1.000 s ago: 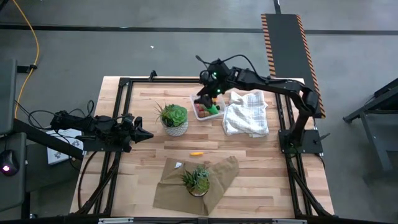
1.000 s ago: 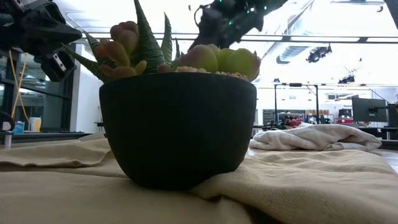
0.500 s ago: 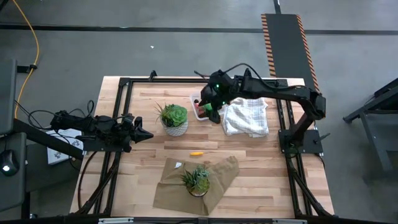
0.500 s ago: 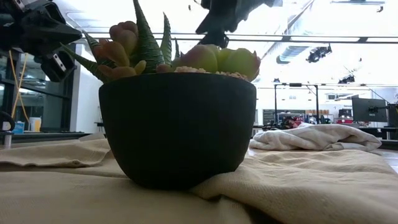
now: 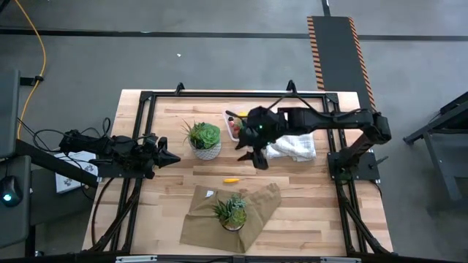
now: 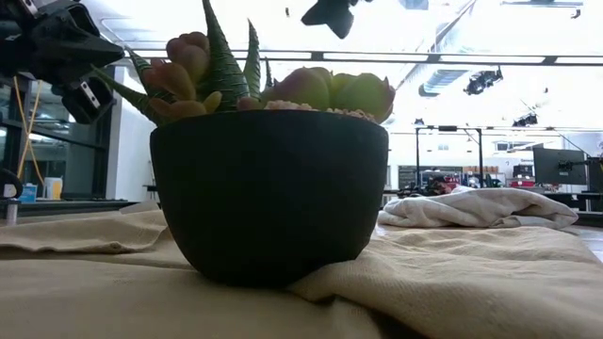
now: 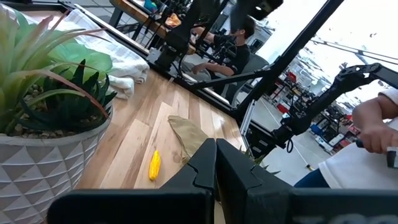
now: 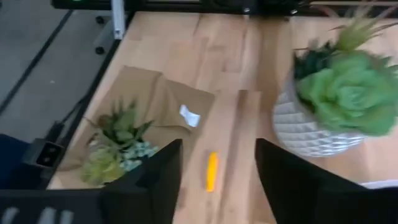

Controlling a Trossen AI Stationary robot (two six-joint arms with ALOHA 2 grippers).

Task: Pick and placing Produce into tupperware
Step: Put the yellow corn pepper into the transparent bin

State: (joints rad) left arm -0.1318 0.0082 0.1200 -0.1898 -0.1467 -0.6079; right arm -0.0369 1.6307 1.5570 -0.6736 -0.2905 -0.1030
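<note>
A yellow oblong piece (image 5: 231,180) lies alone on the wooden table, also seen in the right wrist view (image 8: 212,171) and the left wrist view (image 7: 154,165). The clear tupperware (image 5: 233,126) sits beside the white-potted plant (image 5: 205,139), with red and yellow produce inside; the right arm partly covers it. My right gripper (image 5: 254,158) hangs open above the table, between the tupperware and the yellow piece, its fingers (image 8: 163,180) pointing down at that piece. My left gripper (image 5: 172,157) waits shut at the table's left side.
A white cloth (image 5: 294,145) lies right of the tupperware. A dark-potted plant (image 5: 232,212) stands on a brown cloth (image 5: 252,219) near the front edge and fills the low view (image 6: 268,188). People sit in the room beyond the table (image 7: 236,37).
My right gripper has left the spot over the tupperware and swung toward the table's near edge, ending over bare wood near the yellow piece. The produce in the tupperware and the yellow piece have stayed where they were.
</note>
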